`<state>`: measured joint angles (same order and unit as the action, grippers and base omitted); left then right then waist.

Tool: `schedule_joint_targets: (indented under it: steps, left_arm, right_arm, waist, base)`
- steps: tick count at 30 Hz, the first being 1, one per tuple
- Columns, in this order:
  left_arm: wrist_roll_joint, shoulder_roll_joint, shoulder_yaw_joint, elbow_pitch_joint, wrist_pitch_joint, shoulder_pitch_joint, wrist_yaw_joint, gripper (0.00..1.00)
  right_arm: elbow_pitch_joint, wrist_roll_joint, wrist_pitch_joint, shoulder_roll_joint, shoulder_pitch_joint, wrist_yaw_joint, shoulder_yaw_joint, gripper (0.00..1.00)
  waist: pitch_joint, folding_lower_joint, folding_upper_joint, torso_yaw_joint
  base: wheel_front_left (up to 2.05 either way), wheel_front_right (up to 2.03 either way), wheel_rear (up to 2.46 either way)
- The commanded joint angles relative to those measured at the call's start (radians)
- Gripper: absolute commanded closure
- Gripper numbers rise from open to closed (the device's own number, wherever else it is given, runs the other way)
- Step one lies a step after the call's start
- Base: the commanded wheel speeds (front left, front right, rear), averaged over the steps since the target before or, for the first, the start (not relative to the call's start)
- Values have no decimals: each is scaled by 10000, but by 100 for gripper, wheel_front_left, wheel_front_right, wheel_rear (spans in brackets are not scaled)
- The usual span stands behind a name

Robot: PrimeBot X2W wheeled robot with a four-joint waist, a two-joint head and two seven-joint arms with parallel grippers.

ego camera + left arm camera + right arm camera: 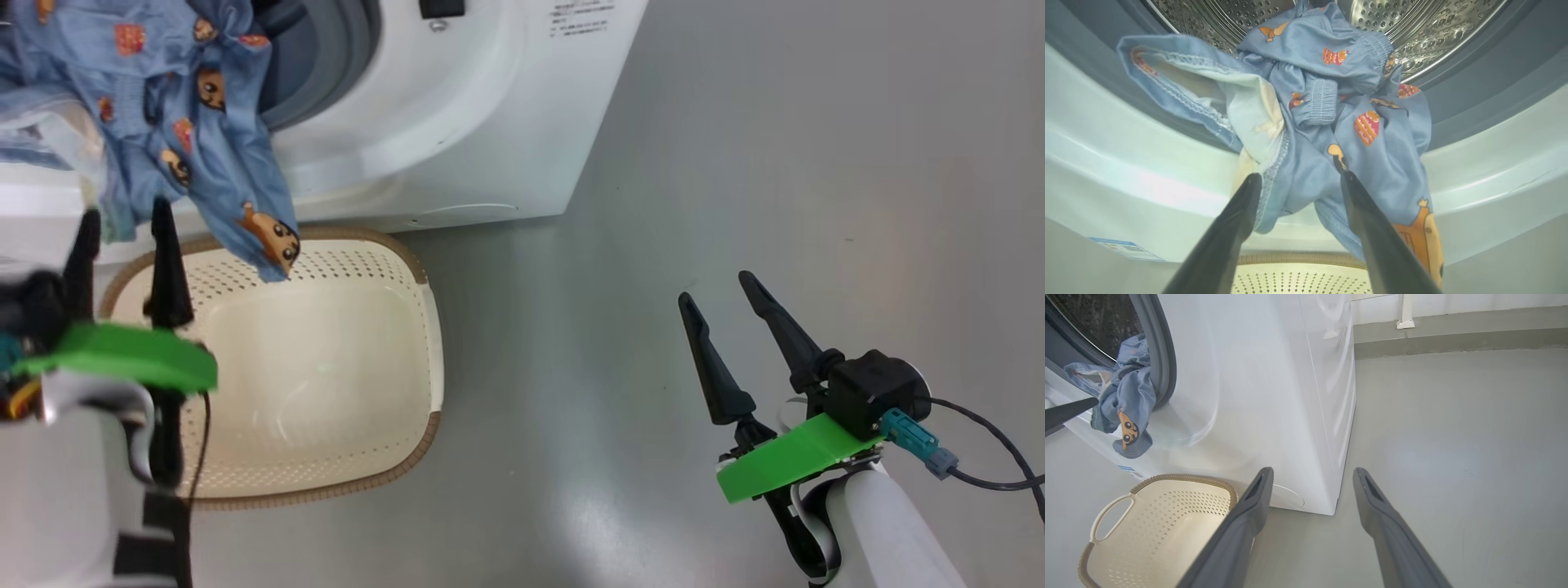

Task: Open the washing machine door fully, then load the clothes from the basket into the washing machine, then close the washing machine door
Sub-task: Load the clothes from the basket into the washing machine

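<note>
Over the lower lip of the washing machine mouth we see the clothes draped, part lying back toward the steel drum, part hanging down the white front above the basket. Only the rim carries them, so we judge the load not yet fully in. Our left gripper sits just before the hanging fold, jaws spread wide, tips at the cloth and pinching nothing, well placed to push or regrasp it. The basket holds nothing and stands on the floor tight against the machine's front edge, which keeps the carry short. Our right gripper hovers over the floor well to the basket's right, jaws likewise spread and holding nothing, out of the way. While cloth overhangs the rim, we think the washing machine door could not shut cleanly.
</note>
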<state>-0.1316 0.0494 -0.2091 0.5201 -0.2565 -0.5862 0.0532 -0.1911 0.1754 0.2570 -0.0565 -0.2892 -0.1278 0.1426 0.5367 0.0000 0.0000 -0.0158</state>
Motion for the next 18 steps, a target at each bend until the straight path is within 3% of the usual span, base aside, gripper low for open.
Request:
schedule_joint_targets:
  steps: [1,9,18]
  left_arm:
    - [-79,304,-281,-370,-53,375,-19,0]
    - [-872,31,-53,-1956,-53,2643,-191,0]
    - [-1628,11,723,-3561,-53,4633,-988,0]
  right_arm:
    - [223,-103,48,63,11,-29,178,0]
    - [196,-149,48,63,261,-29,-58,0]
    - [338,-154,48,63,503,-29,-217,0]
  waist:
    - [-82,0,0,74]
    - [-534,0,0,186]
    - [-874,0,0,132]
  base:
    - [0,0,0]
    - [0,0,0]
    - [0,0,0]
